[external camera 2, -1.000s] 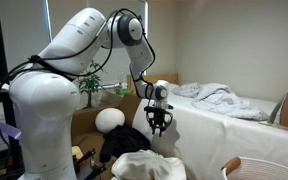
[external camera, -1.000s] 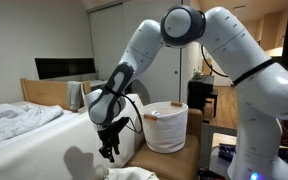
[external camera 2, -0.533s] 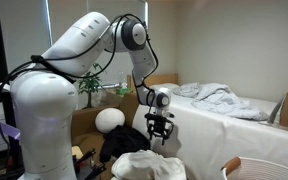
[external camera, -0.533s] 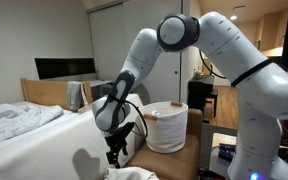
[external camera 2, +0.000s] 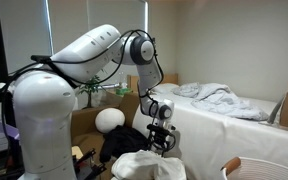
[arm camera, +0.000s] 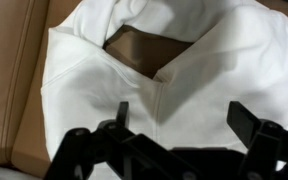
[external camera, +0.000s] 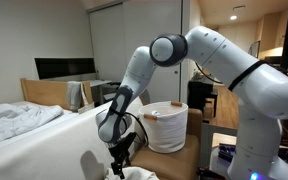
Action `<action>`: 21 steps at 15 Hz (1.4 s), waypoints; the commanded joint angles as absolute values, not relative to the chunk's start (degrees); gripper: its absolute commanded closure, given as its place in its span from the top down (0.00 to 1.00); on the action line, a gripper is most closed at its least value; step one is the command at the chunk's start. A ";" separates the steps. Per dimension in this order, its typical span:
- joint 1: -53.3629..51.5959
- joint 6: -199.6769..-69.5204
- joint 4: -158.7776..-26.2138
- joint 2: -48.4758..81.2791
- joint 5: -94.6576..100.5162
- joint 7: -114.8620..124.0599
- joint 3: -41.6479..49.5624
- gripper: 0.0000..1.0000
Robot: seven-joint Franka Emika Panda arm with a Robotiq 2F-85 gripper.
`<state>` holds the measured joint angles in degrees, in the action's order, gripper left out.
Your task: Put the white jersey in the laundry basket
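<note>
Smooth tan leather [arm camera: 9, 90] lies under the white jersey [arm camera: 94, 80], soft, crumpled, cut off at top; the gripper [arm camera: 179, 118] hovers, jaws spread wide, empty.

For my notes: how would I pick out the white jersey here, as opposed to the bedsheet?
Find the bed with its rumpled sheet. Beside it, lower down, the gripper hangs open over a white heap: the jersey. Unlike the sheet, it lies on a tan surface, not the mattress.
</note>
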<state>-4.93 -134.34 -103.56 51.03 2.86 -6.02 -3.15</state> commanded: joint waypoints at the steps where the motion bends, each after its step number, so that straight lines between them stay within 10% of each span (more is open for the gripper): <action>1: -3.21 -132.91 -97.77 57.02 2.54 -8.48 -4.66 1.00; 19: -10.31 -135.22 -79.32 73.37 3.71 2.14 0.24 1.00; 21: -10.34 -134.28 -78.28 74.19 3.76 2.17 0.21 0.74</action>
